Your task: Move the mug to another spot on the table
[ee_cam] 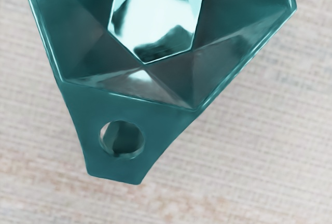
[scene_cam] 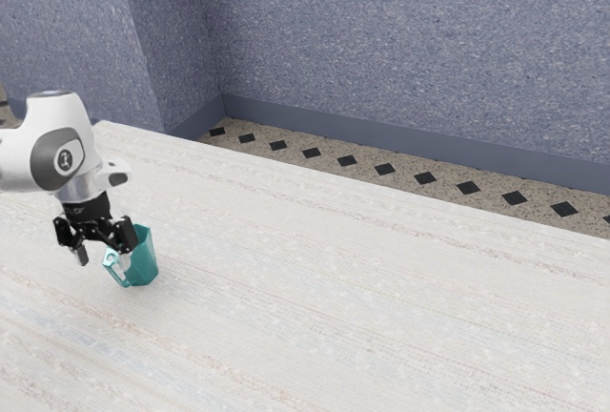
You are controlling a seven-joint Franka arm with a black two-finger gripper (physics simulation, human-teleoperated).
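one teal mug (scene_cam: pixel 143 259) sits on the pale table (scene_cam: pixel 381 288); the tool (scene_cam: pixel 95 257) hangs spread at its handle (ee_cam: pixel 106 168).

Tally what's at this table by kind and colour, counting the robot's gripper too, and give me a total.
teal mug: 1
black gripper: 1
Total: 2

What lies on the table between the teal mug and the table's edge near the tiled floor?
Nothing: the exterior view shows the table bare from the teal mug up to the tiled floor.
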